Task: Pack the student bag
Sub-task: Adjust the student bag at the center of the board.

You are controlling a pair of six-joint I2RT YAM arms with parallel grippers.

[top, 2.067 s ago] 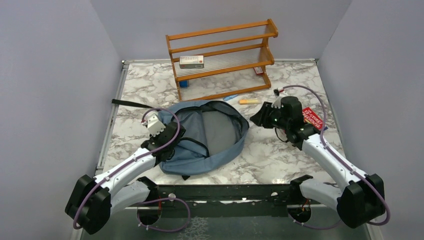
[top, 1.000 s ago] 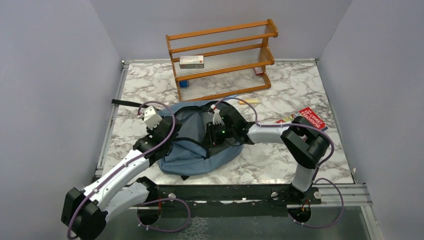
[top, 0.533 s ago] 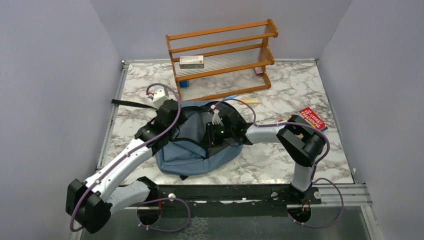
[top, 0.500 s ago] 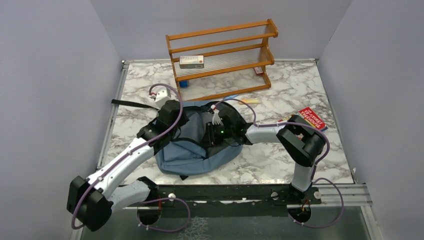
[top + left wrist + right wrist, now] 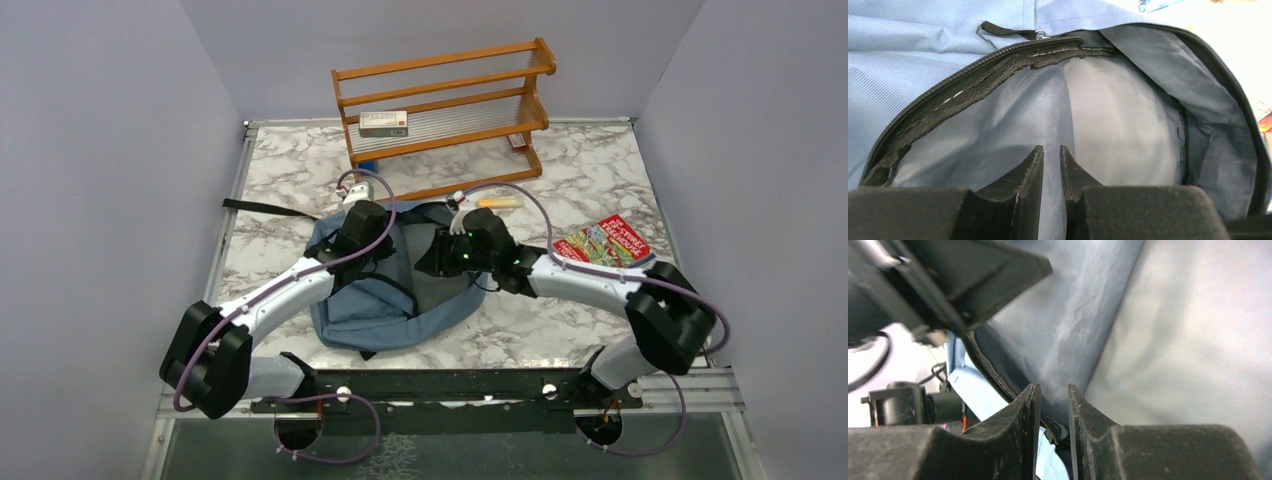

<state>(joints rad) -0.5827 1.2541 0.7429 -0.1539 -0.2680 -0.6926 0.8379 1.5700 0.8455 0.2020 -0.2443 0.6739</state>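
The student bag [image 5: 370,310] lies unzipped in the middle of the table, dusty blue with a pale lining [image 5: 1128,120] and a black zipper rim [image 5: 973,82]. My left gripper [image 5: 348,248] reaches over the bag's back-left rim into the opening. Its jaws [image 5: 1052,152] are nearly together, holding nothing above the lining. My right gripper [image 5: 428,264] is inside the opening from the right. Its jaws [image 5: 1054,390] are slightly open, and the black zipper rim [image 5: 998,375] shows between them.
A wooden rack [image 5: 445,110] stands at the back with a small box [image 5: 383,123] on its shelf. An orange marker [image 5: 498,202] lies in front of it. A colourful book [image 5: 603,240] lies at the right. A black strap [image 5: 265,207] trails left of the bag.
My left arm has swung back and right along the bag's rim and its jaws have narrowed. My right arm's elbow has swung out to the right, with its gripper still in the opening.
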